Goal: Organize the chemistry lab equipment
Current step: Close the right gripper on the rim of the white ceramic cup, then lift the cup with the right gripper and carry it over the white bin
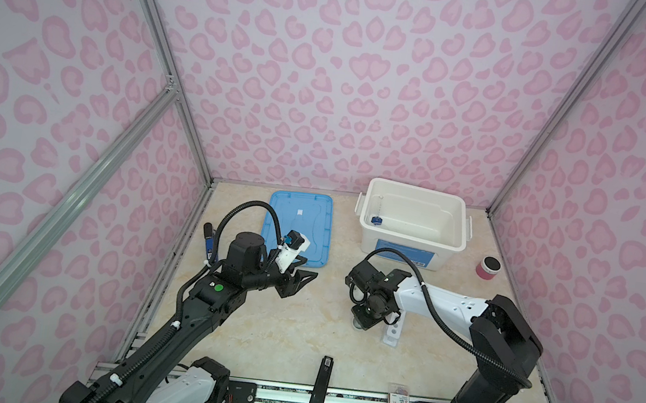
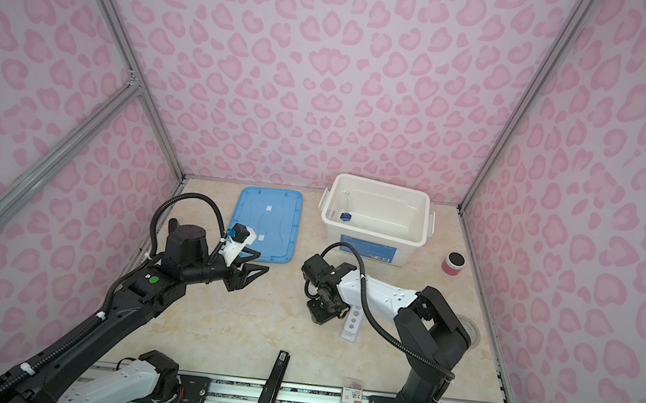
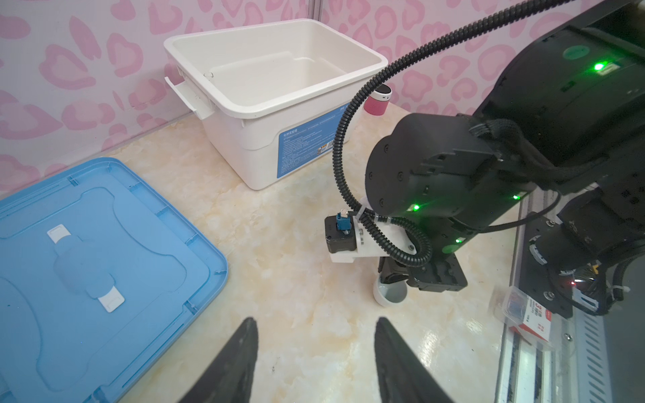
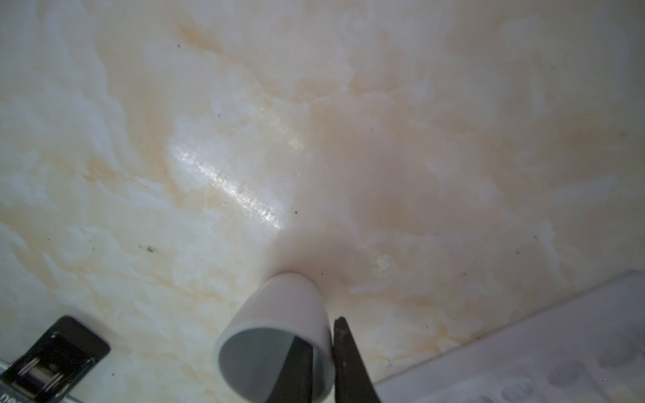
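Top views, 12 o'clock = back wall.

**Left gripper** (image 1: 300, 279): fingers open, nothing between them. It hangs over bare counter (image 1: 275, 339) at about 9 o'clock, just off the near corner of the blue lid (image 1: 301, 225). Low risk where it is. A swing toward 3 o'clock would put it in the other arm's way, which is near.

**Cup** (image 4: 279, 307): near the centre of the counter, mouth up.

**Right gripper** (image 4: 319, 331): fingers closed across the cup's wall, 1 inside and 1 outside. This is a rim pinch only, not a hold around the body.

Possible failures, judged from this state:
1. The wall is smooth and the contact patch small. On lifting, the cup may pivot between the fingers or slip free, then roll on the glossy counter.
2. The rack (image 1: 393, 333) lies just beside the cup, at its 3 o'clock. A sideways pull instead of a straight rise could clip and shove it.
3. The bin (image 1: 419, 190) at 1 o'clock is the likely destination. A low carry would strike its wall and knock the cup loose.
4. The small cylinder (image 1: 377, 219) sits against the bin's 9 o'clock wall. A release from height on that side could hit the glass.

The pink can (image 1: 488, 267) at 3 o'clock is well apart and not a concern.
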You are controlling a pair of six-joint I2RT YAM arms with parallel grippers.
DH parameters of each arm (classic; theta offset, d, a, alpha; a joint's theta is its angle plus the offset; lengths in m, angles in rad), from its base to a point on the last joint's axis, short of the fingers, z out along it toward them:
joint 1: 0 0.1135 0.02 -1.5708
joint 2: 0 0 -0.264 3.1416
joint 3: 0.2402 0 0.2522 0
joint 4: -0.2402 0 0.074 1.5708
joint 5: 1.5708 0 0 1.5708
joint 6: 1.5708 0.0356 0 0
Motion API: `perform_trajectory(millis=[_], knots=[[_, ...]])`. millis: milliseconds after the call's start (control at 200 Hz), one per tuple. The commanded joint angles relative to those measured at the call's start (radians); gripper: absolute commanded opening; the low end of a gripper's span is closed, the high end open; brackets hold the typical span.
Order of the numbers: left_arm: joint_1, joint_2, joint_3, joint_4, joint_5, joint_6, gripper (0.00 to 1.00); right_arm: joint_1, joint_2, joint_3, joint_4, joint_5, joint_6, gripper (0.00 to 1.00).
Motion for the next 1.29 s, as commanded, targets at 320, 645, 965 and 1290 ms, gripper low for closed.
perform_trajectory(millis=[320, 645, 965, 1290], knots=[[0.001, 0.004, 0.001, 0.021, 0.008, 0.003, 0.55, 0.0, 0.005, 0.0, 0.0, 0.004, 0.008, 0.11], [0.001, 0.005, 0.001, 0.022, 0.008, 0.004, 0.55, 0.0, -0.003, 0.029, -0.025, 0.006, -0.001, 0.1], [0.001, 0.002, 0.002, 0.021, 0.007, 0.004, 0.54, -0.022, -0.024, 0.094, -0.082, -0.014, -0.026, 0.1], [0.0, -0.004, 0.002, 0.018, 0.005, 0.005, 0.54, -0.102, -0.072, 0.291, -0.223, -0.008, -0.095, 0.1]])
